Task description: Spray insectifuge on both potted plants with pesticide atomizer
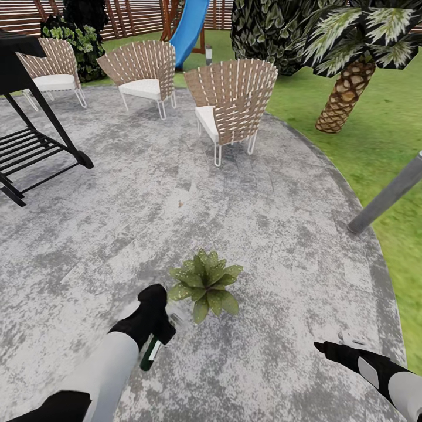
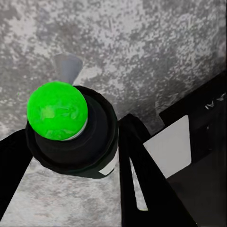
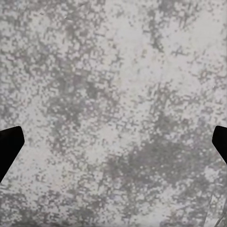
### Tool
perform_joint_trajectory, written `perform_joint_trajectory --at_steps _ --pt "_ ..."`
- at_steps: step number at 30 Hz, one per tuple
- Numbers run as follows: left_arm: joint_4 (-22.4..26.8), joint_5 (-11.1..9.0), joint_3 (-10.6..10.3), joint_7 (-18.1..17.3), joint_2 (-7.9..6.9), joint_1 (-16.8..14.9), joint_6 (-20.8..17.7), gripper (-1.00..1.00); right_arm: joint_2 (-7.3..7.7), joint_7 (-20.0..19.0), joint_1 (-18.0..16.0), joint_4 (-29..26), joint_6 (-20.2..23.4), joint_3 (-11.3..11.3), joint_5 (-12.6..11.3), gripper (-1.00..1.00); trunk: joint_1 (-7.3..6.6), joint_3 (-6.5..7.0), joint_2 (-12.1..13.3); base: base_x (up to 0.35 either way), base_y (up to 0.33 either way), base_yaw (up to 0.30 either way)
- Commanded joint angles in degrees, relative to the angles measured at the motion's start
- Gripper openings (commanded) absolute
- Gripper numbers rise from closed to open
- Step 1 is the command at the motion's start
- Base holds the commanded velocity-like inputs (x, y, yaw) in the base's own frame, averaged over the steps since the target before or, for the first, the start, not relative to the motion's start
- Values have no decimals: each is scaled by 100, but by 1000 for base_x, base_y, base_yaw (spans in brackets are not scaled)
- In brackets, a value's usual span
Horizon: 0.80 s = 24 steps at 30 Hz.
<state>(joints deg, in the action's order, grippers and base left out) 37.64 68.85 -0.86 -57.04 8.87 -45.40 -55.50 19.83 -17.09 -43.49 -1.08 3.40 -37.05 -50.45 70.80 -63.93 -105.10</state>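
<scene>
Pesticide atomizer (image 1: 151,351), label seemingly unreadable, gripped beside potted plant (image 1: 205,282)

Mottled grey patio (image 1: 176,234), green lawn (image 1: 381,117)

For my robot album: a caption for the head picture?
Left tool holds the atomizer beside a potted plant on the patio.

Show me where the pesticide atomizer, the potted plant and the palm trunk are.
pesticide atomizer (image 1: 150,353), head view, on its dark-green body below the left gripper.
potted plant (image 1: 205,283), head view, centre of the leaf rosette.
palm trunk (image 1: 344,97), head view, mid scaly trunk.
</scene>
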Motion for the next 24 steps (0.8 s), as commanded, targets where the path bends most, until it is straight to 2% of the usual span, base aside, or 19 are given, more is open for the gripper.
perform_joint_trajectory --at_steps 1,4,11,13,15,18,21,23,24 --pt "8 -114 -10 52 -2 78 19 -100 4 -14 -2 -7 29 -40 -61 100 -1 -3 -2 0 0 0" --pt "6 -624 -5 199 -34 197 220 -100 4 -14 -2 -7 30 -39 -62 100 -1 -3 -2 0 0 0" --pt "13 -1147 -10 228 -62 224 299 -100 4 -14 -2 -7 30 -39 -62 100 -1 -3 -2 0 0 0" --pt "14 -1429 -6 229 -66 225 302 -100 4 -14 -2 -7 30 -39 -62 100 -1 -3 -2 0 0 0" --pt "18 -1601 -3 229 -70 225 302 -100 4 -14 -2 -7 30 -40 -61 100 -1 -3 -2 0 0 0" --pt "34 -1728 4 233 -70 225 322 -100 4 -14 -2 -7 29 -40 -61 100 -1 -3 -2 0 0 0" --pt "41 -1765 31 244 -78 225 342 -100 4 -14 -2 -7 29 -41 -62 100 -1 -12 -2 0 0 92" --pt "41 -1768 135 247 -78 225 348 -100 4 -14 -2 -7 29 -40 -62 100 -1 -23 -2 0 0 181" --pt "44 -1769 255 250 -79 225 363 -100 4 -14 -2 -7 29 -39 -62 100 -1 -29 -2 0 0 193"
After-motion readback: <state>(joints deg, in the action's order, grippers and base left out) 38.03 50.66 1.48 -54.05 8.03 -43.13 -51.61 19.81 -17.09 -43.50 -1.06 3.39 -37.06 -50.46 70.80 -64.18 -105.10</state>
